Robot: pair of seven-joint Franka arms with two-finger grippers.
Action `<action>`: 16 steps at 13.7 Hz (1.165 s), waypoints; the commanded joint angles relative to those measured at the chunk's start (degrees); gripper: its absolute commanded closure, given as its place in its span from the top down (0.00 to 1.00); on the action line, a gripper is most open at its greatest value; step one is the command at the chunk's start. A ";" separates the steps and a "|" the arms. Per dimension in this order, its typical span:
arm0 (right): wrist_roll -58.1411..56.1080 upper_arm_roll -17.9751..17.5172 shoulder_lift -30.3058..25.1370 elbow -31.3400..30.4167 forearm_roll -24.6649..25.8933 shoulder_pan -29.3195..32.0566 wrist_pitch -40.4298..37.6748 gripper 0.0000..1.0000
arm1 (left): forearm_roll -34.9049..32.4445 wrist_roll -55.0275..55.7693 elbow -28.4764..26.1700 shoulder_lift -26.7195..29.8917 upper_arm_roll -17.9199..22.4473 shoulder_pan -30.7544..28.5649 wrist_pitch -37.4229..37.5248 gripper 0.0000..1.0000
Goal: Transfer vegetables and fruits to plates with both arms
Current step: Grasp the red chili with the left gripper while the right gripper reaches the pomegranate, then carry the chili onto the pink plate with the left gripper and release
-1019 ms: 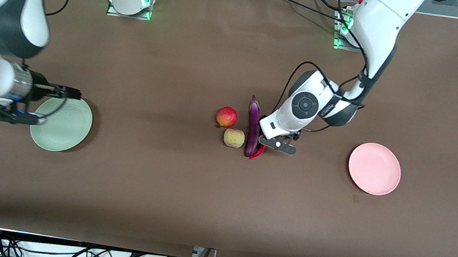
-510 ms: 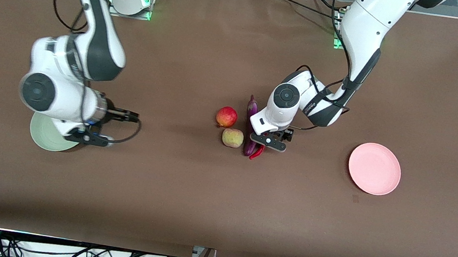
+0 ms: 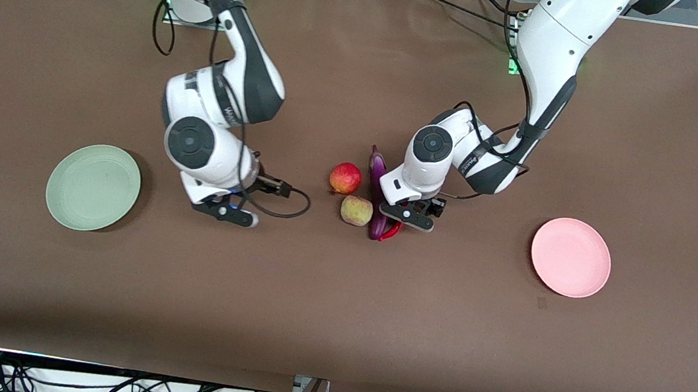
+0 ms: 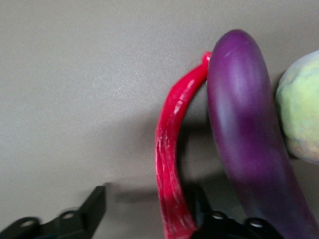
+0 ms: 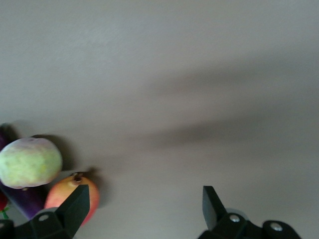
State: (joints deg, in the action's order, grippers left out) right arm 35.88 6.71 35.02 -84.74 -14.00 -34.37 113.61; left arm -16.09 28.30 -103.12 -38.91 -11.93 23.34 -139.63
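The purple eggplant (image 3: 378, 193) lies mid-table, with the red chili (image 3: 390, 232) against it on the side toward the left arm's end. The red apple (image 3: 346, 178) and the pale yellow-green fruit (image 3: 356, 210) lie beside the eggplant toward the right arm's end. My left gripper (image 3: 408, 219) is open, low over the chili. In the left wrist view (image 4: 149, 211) the chili (image 4: 171, 164) runs between its fingers, close to the one by the eggplant (image 4: 244, 139). My right gripper (image 3: 228, 211) is open and empty (image 5: 144, 206) over bare table between the mint green plate (image 3: 93, 187) and the fruits.
The pink plate (image 3: 571, 256) lies toward the left arm's end of the table, apart from the produce. The brown table has a wide bare strip nearer the front camera. Cables hang below its near edge.
My right arm has swung from over the green plate toward the middle of the table. My left gripper has shifted slightly toward the eggplant, whose stem end has swung toward the right arm's end.
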 commanded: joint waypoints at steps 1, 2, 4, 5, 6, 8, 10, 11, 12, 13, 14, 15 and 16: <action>4.27 0.58 2.50 0.45 -3.65 -3.24 4.24 1.00 | -1.75 -3.84 0.37 1.72 0.15 -0.66 2.24 0.00; 5.42 0.58 3.29 0.45 -5.23 -4.21 5.82 1.00 | -1.75 -4.82 0.63 2.95 0.15 -0.67 5.82 0.00; 6.83 0.58 4.43 0.45 -8.31 -6.05 7.67 1.00 | -1.75 -10.07 1.60 6.37 0.50 -1.45 13.47 0.00; 7.70 0.58 4.79 0.36 -9.37 -6.58 8.38 1.00 | -1.75 -14.71 2.30 7.78 0.51 -3.20 16.73 0.00; 8.67 0.58 5.40 0.36 -9.55 -7.11 9.08 1.00 | -1.75 -20.07 2.91 8.67 0.42 -5.04 19.11 0.00; 10.43 0.58 6.46 0.36 -9.56 -8.69 10.31 1.00 | -1.49 -32.45 4.58 10.25 0.33 -9.52 23.41 0.00; 10.70 0.58 7.07 0.36 -9.56 -10.10 10.32 1.00 | -0.96 -42.48 7.73 11.22 0.24 -14.53 28.86 0.00; 11.14 0.58 7.51 0.36 -9.56 -10.54 10.49 1.00 | -0.96 -47.41 10.10 11.22 0.24 -16.73 31.24 0.00; 11.84 0.58 7.86 0.27 -9.56 -11.33 11.10 1.00 | -0.96 -53.02 12.39 11.14 0.24 -18.92 32.83 0.00; 12.19 0.58 8.21 0.10 -9.56 -11.68 11.72 1.00 | -0.96 -58.91 13.28 11.05 0.33 -21.38 32.93 0.00; 12.19 0.58 8.65 0.10 -9.56 -11.95 11.90 1.00 | -0.87 -64.01 13.64 10.79 0.33 -24.02 32.67 0.00; 12.19 0.67 9.01 0.10 -9.47 -12.30 11.99 1.00 | -0.87 -68.50 13.64 10.44 0.33 -26.48 32.23 0.00; 12.19 0.58 9.27 0.10 -9.47 -12.39 11.99 1.00 | -1.22 -71.77 13.64 9.74 0.42 -28.07 32.23 0.00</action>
State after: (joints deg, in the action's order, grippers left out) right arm 47.54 6.72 43.64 -84.73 -22.26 -45.97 124.85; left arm -16.38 -36.44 -90.46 -27.76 -10.61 -1.53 -108.24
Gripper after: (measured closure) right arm 0.000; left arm 0.793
